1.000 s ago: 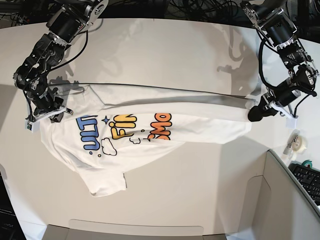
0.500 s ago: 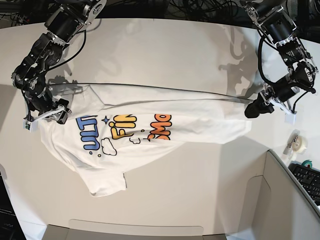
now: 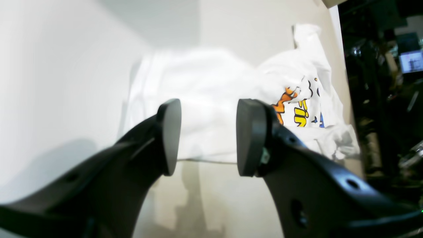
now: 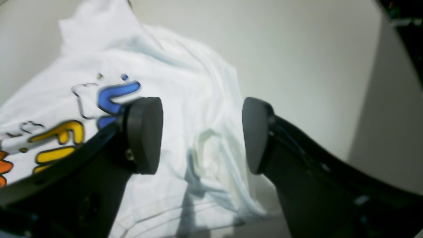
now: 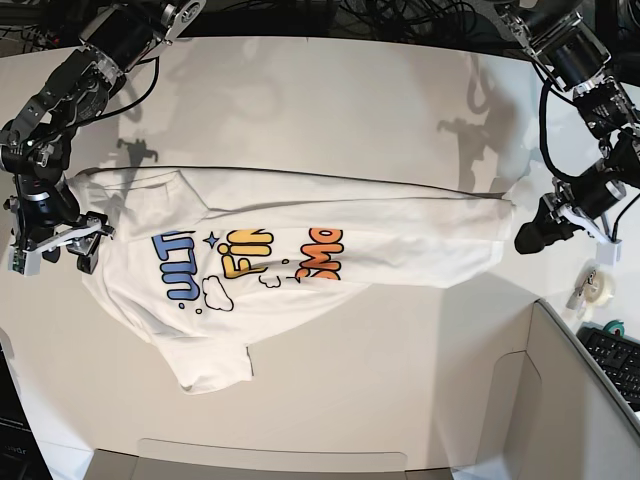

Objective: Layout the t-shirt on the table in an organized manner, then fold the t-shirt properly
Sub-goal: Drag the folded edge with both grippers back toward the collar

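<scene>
White cotton spreads across the middle of the large matte white table (image 5: 330, 100): the short-sleeved white t-shirt (image 5: 300, 250) with blue, yellow and orange cartoon lettering lies print-up, stretched sideways, one sleeve flopped toward the near edge. Nearest the camera, pale grey-white box panels (image 5: 560, 400) border the table's front and corner. Beyond the shirt's two ends, both arms hang clear of the cloth. The black right gripper (image 4: 201, 132) has its jaws spread wide and empty above the wrinkled fabric. The black left gripper (image 3: 208, 137) is likewise wide apart, holding nothing, just off the hem.
</scene>
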